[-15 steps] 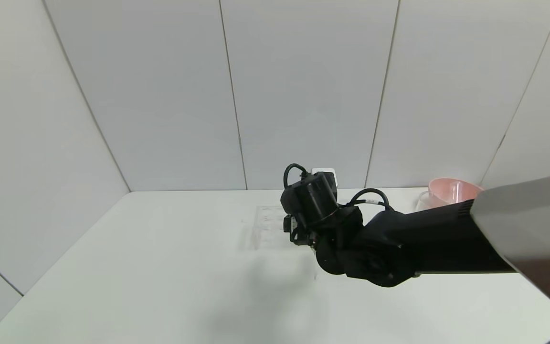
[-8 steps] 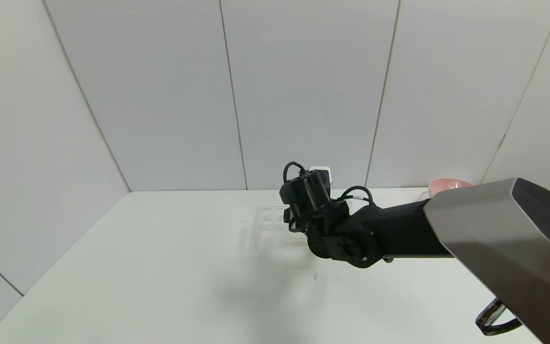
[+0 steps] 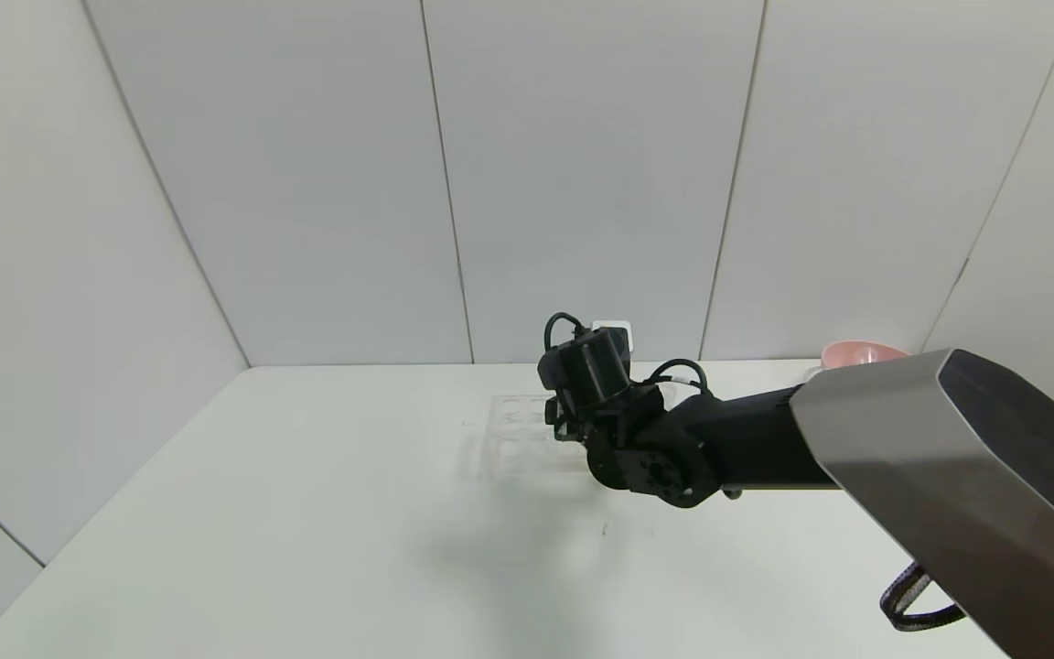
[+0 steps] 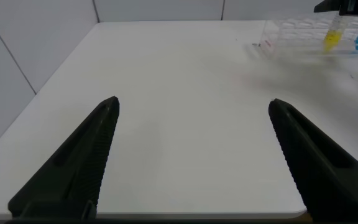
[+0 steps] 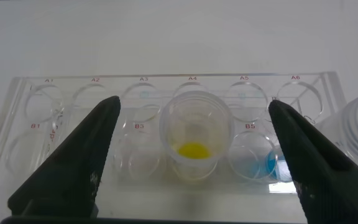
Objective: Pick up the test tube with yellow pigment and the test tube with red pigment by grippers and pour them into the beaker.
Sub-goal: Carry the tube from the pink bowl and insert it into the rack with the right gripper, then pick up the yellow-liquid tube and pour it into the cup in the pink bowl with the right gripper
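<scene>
Head view: the right gripper (image 3: pixel 556 423) hangs over the clear tube rack (image 3: pixel 513 430) near the desk's (image 3: pixel 307 513) far edge

Left wrist view: the left gripper (image 4: pixel 194 162) is wide open, holding nothing, above the desk's near edge

Right wrist view: the right gripper's spread fingers (image 5: pixel 73 168) flank the test tube with yellow pigment (image 5: pixel 194 134), standing in the rack beside the blue-liquid tube (image 5: pixel 263 163), gripping nothing

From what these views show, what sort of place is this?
Likely a mock lab bench: a clear plastic tube rack with lettered wells, a small clear tube of yellow liquid, and a plain white table boxed in by grey panels.
</scene>
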{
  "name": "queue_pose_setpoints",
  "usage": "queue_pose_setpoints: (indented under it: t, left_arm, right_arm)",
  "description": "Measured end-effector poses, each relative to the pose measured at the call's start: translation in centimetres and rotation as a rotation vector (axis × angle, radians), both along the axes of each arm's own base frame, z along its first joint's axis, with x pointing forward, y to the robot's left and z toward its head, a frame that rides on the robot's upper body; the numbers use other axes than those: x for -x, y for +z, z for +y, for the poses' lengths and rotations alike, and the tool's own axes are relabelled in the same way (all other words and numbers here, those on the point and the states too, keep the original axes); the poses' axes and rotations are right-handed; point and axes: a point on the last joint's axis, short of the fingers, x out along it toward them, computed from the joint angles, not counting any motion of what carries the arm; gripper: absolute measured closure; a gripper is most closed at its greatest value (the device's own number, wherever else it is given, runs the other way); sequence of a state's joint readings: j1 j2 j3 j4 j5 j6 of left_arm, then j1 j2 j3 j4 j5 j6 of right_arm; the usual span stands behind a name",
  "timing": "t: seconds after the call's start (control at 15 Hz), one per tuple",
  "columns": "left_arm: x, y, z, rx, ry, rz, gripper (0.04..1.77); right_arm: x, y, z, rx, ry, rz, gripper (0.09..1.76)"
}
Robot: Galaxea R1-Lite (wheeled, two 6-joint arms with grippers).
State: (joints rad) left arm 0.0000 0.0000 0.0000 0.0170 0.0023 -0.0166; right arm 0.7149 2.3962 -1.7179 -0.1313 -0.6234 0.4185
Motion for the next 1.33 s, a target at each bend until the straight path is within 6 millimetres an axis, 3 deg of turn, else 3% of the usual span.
queue_pose_setpoints:
  t: [0.4, 0.6, 0.93, 1.33]
  left_arm:
    - [0.00, 0.00, 0.00, 0.000, 0.000, 0.000, 0.09]
    - [0.00, 0.00, 0.00, 0.000, 0.000, 0.000, 0.09]
    - [0.00, 0.00, 0.00, 0.000, 0.000, 0.000, 0.09]
    - [0.00, 0.00, 0.00, 0.000, 0.000, 0.000, 0.09]
  right_arm:
    - [-0.04, -0.06, 0.09, 0.021, 0.012, -0.002, 0.19]
    - [-0.05, -0.18, 0.10, 0.024, 0.013, 0.000, 0.69]
    - [0.10, -0.55, 0.09, 0.035, 0.014, 0.013, 1.32]
    - [0.18, -0.69, 0.06, 0.041, 0.015, 0.020, 1.30]
